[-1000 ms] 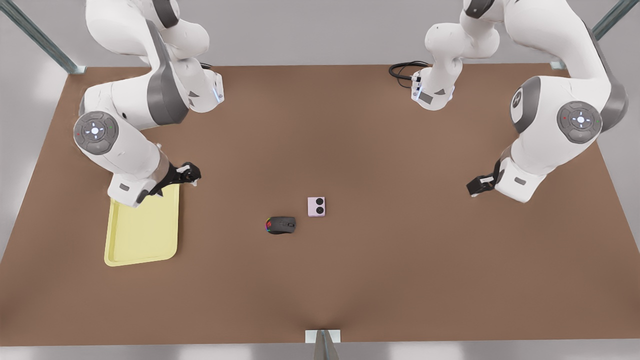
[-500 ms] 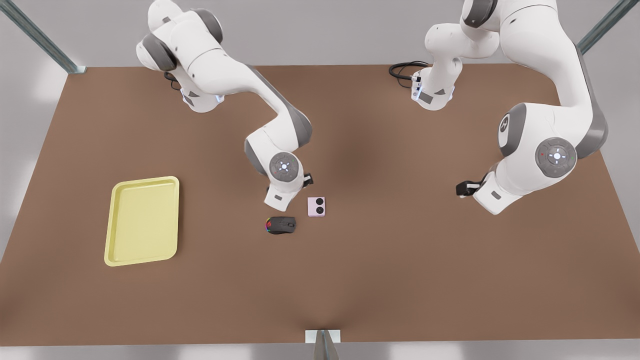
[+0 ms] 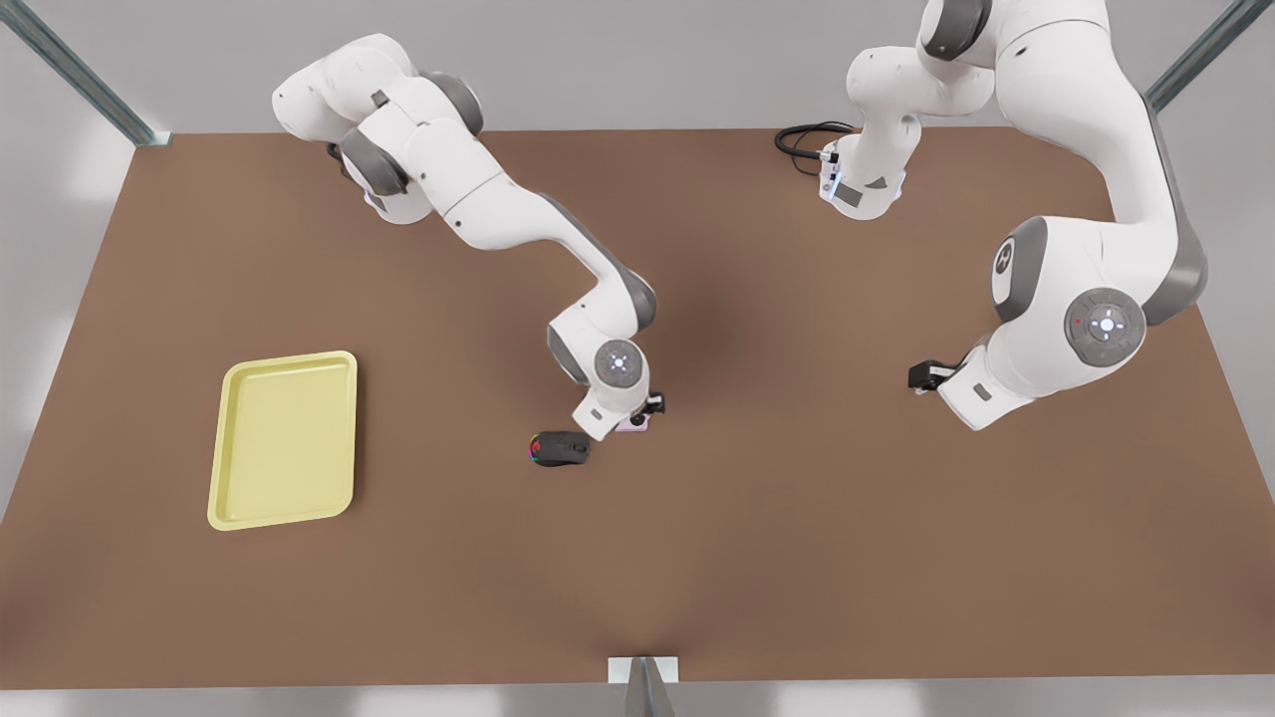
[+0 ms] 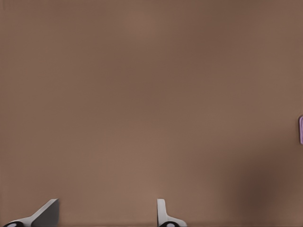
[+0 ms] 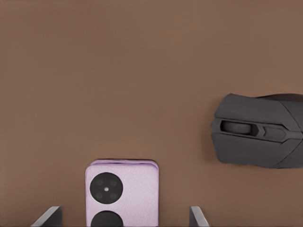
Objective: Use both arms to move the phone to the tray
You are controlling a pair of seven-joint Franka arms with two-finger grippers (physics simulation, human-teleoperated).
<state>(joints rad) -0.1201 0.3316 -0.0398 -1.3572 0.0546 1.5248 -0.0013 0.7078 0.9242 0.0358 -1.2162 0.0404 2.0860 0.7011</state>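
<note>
Hovering low over the phone (image 5: 122, 189), the right gripper (image 3: 647, 408) has its fingers (image 5: 47, 216) spread wide with the pink slab between them, nearer one finger than the other — a stance that looks meant for closing on its long edges. Just outside the fingers lies a black mouse (image 5: 260, 137), close enough to get nudged. The left gripper (image 3: 921, 375) waits well apart, fingers (image 4: 163, 213) parted over bare board, probably keeping clear. Beyond the mouse, the tray (image 3: 284, 438) sits unoccupied. Everything rests on a flat brown table (image 3: 797, 518) — grey walls, metal frame posts, a coiled black cable (image 3: 802, 139) at the far edge
</note>
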